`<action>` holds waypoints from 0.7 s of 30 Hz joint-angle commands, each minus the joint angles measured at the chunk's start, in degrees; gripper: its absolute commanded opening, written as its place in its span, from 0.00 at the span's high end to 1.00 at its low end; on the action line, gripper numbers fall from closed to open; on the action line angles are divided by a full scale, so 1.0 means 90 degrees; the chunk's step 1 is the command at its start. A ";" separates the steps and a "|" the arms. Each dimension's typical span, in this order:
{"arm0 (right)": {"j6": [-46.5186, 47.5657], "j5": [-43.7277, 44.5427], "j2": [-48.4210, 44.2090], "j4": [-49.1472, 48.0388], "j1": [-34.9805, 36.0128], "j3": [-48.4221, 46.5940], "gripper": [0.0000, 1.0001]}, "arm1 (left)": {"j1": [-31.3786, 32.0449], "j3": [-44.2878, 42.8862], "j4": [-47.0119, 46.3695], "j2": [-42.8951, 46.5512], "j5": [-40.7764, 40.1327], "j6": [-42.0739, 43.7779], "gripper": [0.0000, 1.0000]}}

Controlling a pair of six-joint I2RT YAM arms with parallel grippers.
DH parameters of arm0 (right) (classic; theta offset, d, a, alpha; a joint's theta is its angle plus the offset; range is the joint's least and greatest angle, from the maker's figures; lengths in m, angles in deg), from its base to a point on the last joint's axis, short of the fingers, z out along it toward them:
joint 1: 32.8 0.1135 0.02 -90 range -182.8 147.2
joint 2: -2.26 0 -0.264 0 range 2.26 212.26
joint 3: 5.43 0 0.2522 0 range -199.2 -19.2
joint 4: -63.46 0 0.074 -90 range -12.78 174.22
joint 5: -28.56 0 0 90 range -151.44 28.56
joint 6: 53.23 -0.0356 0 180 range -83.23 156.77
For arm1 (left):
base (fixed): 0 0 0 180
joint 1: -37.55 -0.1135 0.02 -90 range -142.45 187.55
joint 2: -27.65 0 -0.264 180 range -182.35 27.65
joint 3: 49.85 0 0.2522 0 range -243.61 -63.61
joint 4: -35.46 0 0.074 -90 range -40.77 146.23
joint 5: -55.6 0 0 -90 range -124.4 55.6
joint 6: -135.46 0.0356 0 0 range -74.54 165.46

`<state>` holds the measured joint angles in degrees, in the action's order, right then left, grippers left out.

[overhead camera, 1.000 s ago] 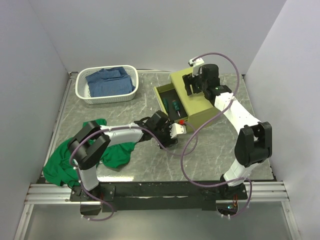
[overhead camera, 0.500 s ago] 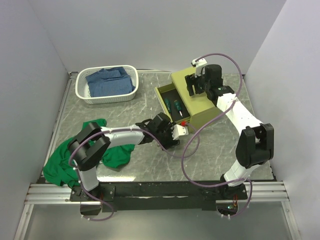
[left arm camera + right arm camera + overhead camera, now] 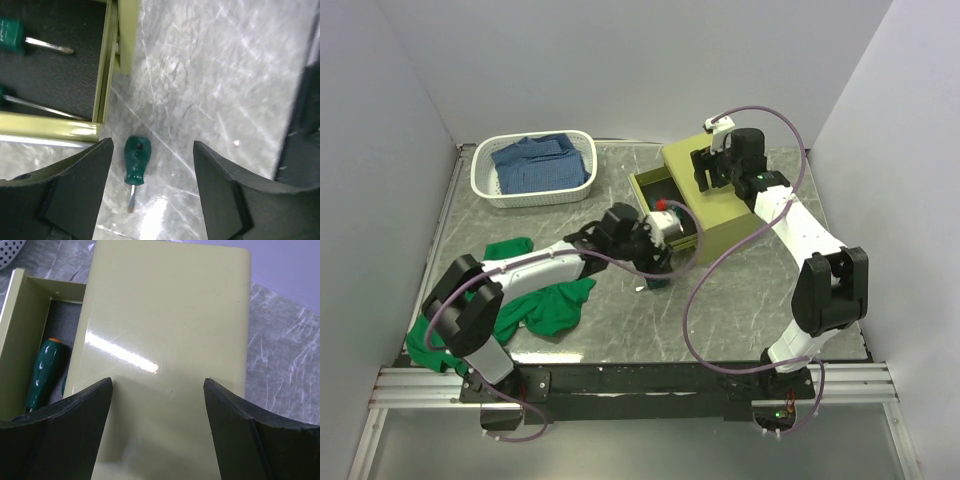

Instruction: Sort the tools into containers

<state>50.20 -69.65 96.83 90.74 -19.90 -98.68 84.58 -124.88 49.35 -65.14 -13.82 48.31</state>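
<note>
Marble tabletop (image 3: 770, 290) carrying an olive-yellow tool chest (image 3: 720, 215) right of centre, its drawer (image 3: 107, 65) open. Right end effector (image 3: 157, 382) hovers above the chest lid, fingers spread and empty. Left end effector (image 3: 152, 145), likewise released, hangs over a stubby screwdriver (image 3: 136, 161) lying on the tabletop just outside the drawer's corner. Another screwdriver (image 3: 12, 41) lies inside the drawer, upper left.

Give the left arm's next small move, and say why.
Probably move the open left gripper away from the stubby screwdriver. It lies on the table under the gripper, just outside the open drawer, which already holds two screwdrivers.
</note>
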 commanded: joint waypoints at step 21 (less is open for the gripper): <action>0.0275 0.0658 0.0118 0.1281 -0.0077 0.0599 0.18 | -0.0841 0.2061 -0.2015 0.0838 0.1455 0.0170 0.25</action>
<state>51.77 -69.14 96.39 89.43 -19.90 -97.48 75.03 -109.80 34.68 -60.21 2.17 43.13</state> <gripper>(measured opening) 0.819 0.750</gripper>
